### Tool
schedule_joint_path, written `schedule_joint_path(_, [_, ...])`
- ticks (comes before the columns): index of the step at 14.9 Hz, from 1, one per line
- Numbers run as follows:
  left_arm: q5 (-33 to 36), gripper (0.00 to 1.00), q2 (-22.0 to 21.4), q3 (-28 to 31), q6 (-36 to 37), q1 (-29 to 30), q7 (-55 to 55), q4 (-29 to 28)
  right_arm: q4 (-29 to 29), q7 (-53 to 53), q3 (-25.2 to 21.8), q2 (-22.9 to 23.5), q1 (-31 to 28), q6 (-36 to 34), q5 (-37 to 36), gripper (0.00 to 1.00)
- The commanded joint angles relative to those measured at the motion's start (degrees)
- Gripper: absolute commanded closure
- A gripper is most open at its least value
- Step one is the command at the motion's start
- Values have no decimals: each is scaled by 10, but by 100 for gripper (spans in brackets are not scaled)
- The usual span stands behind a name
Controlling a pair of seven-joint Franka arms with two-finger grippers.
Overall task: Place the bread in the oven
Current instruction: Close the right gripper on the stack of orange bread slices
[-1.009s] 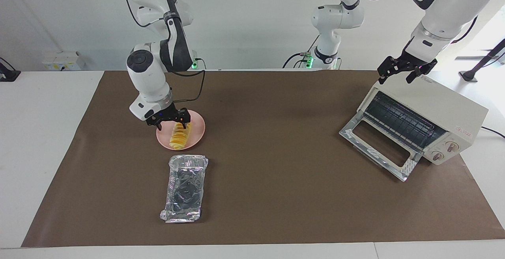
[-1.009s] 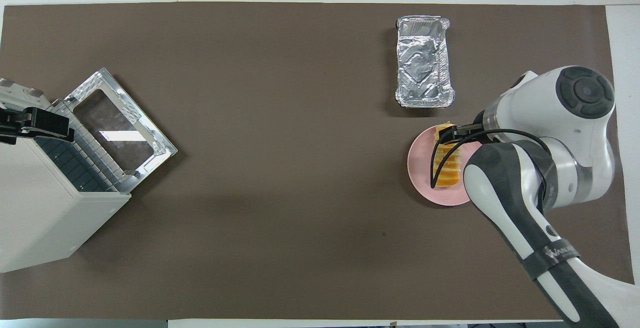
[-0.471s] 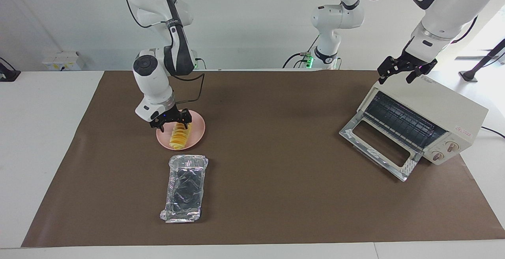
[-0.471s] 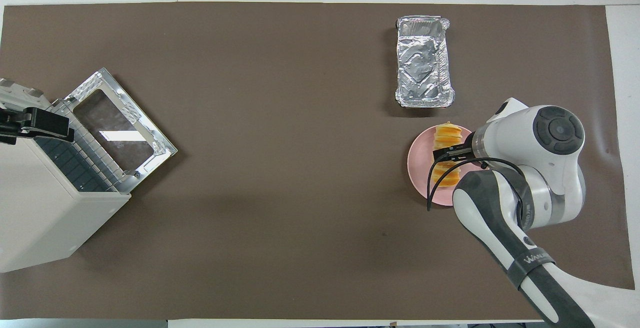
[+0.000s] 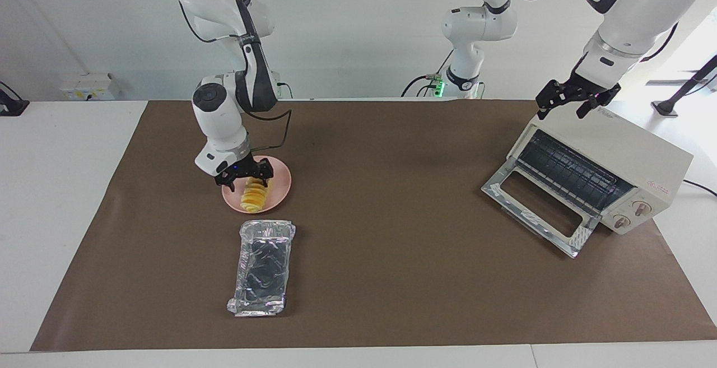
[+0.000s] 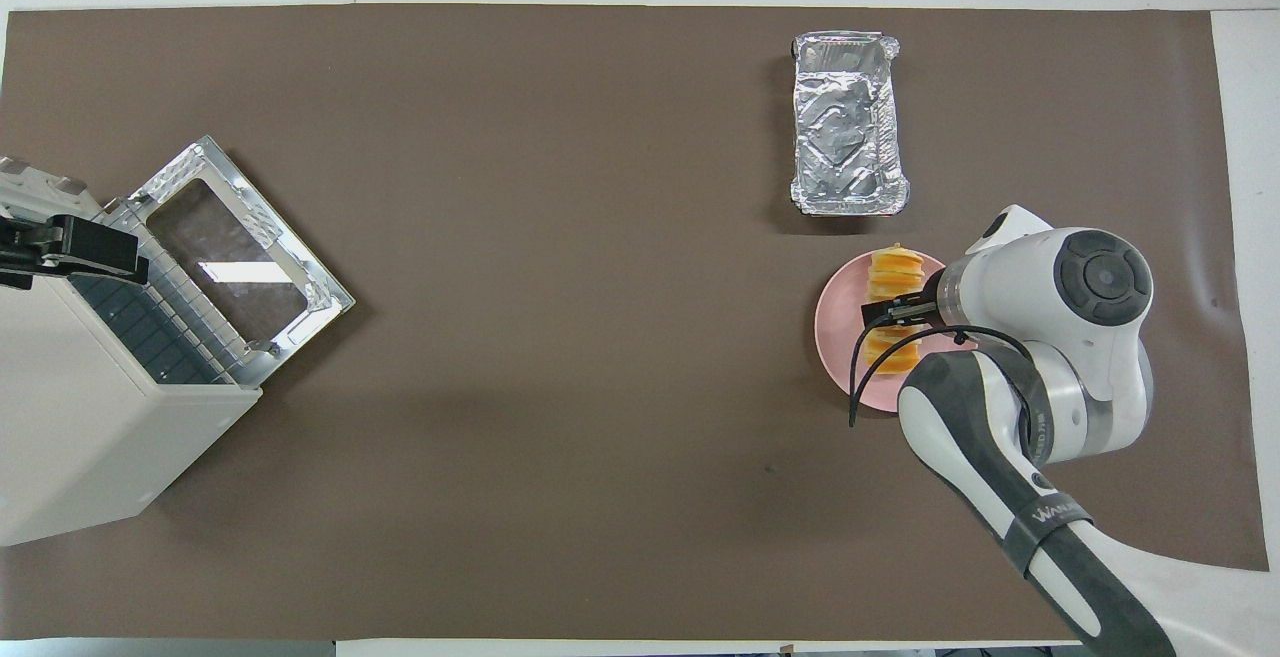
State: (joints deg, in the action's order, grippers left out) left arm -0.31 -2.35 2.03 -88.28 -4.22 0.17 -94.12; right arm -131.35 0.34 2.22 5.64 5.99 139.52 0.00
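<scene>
Where right gripper (image 5: 245,175) hangs open astride bread (image 5: 254,195) on pink plate (image 5: 280,182), beside foil tray (image 5: 262,267). Oven (image 5: 610,175) at left arm's end of worktop (image 5: 392,200), door down. Left gripper (image 5: 568,99) open above oven top.

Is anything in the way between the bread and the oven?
Nothing visible is. The bread lies on the pink plate under the right hand. Only bare brown mat stretches to the oven, whose door already hangs open.

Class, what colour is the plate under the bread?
Pink; the plate shows best in the overhead view.
</scene>
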Motion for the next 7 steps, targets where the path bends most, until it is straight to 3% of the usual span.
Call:
schedule_joint_path(1, [7, 0, -2, 3, 8, -3, -5, 2, -1, -8, 1, 2, -5, 9, -6, 37])
schedule_joint_path(3, [7, 0, -2, 3, 8, -3, -5, 2, 0, -7, 1, 2, -4, 7, -6, 100])
schedule_joint_path(7, [7, 0, -2, 3, 8, -3, -5, 2, 19, -5, 1, 7, -1, -2, -6, 100])
